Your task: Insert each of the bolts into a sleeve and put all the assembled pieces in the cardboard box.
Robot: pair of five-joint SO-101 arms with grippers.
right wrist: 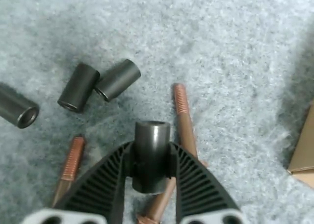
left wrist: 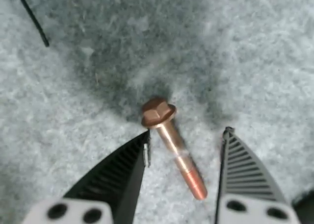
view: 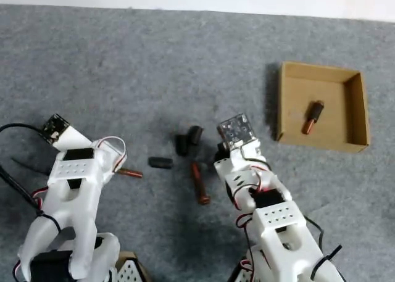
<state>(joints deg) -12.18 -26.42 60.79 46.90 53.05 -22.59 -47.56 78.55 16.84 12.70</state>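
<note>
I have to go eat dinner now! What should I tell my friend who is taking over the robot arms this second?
Left gripper: open, a finger on each side of a bolt lying on the carpet.
Right gripper: shut on a sleeve.
Between the arms: three loose sleeves and a second bolt; two more bolts lie under the right gripper.
Done: one assembled piece lies in the cardboard box.
Left: sleeve all four bolts, then box them.
</note>
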